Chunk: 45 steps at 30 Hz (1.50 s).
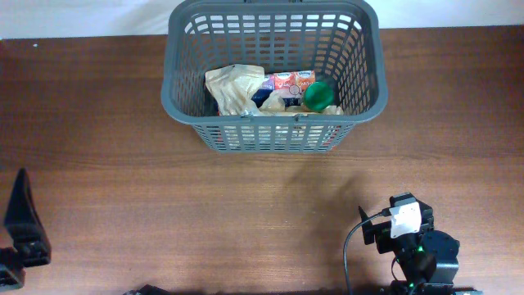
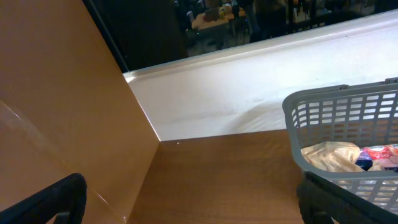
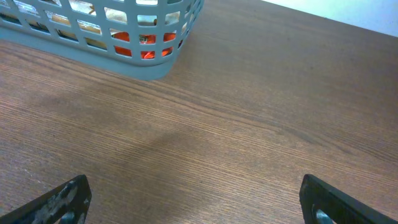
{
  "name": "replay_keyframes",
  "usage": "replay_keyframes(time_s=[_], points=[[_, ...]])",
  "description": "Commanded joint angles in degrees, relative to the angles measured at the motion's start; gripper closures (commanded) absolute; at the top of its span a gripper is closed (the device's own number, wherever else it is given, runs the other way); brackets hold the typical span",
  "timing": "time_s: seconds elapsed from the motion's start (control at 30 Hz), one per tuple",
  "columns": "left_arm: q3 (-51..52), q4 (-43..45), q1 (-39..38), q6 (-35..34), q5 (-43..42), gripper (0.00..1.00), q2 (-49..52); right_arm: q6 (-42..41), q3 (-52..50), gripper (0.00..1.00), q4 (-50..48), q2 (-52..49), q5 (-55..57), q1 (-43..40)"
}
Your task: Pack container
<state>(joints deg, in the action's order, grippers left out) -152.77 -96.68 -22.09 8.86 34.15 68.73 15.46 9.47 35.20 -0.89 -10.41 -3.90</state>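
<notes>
The dark grey basket (image 1: 190,115) stands at the far middle of the table. It holds a crumpled beige bag (image 1: 233,88), a pink-and-white packet (image 1: 288,80), a green round item (image 1: 318,95) and other packets. The basket also shows in the left wrist view (image 2: 323,112) and the right wrist view (image 3: 74,48), where something orange-red shows through its slots. My left gripper (image 2: 193,202) is open and empty high up at the near left. My right gripper (image 3: 199,202) is open and empty over bare wood at the near right.
The brown wooden table (image 1: 123,180) runs to a white wall at the back. The right arm's wrist with its cable (image 1: 409,238) sits at the near right; the left arm (image 1: 23,221) is at the near left corner.
</notes>
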Motion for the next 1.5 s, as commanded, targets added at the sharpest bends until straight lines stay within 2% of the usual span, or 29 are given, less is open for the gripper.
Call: replay_keyframes(time_s=[0.0, 1.07, 1.17, 1.3, 1.4, 1.47], points=[[0.1, 0.0, 0.2, -0.9, 0.8, 0.01, 0.1, 0.2, -0.4, 0.01, -0.1, 0.7, -0.3, 0.6], [0.1, 0.2, 0.2, -0.3, 0.7, 0.01, -0.3, 0.2, -0.4, 0.01, -0.1, 0.7, -0.3, 0.6], [1.1, 0.5, 0.2, -0.3, -2.8, 0.01, -0.7, 0.2, -0.4, 0.01, -0.1, 0.7, -0.3, 0.6], [11.1, 7.9, 0.8, -0.3, -9.4, 0.01, -4.7, 0.2, -0.4, 0.01, -0.1, 0.7, -0.3, 0.6], [26.5, 20.2, 2.5, -0.3, -13.7, 0.01, -11.4, 0.2, -0.4, 0.01, -0.1, 0.7, -0.3, 0.6], [41.4, 30.5, 3.9, -0.3, -14.8, 0.01, -18.0, 0.2, -0.4, 0.01, -0.1, 0.7, -0.3, 0.6]])
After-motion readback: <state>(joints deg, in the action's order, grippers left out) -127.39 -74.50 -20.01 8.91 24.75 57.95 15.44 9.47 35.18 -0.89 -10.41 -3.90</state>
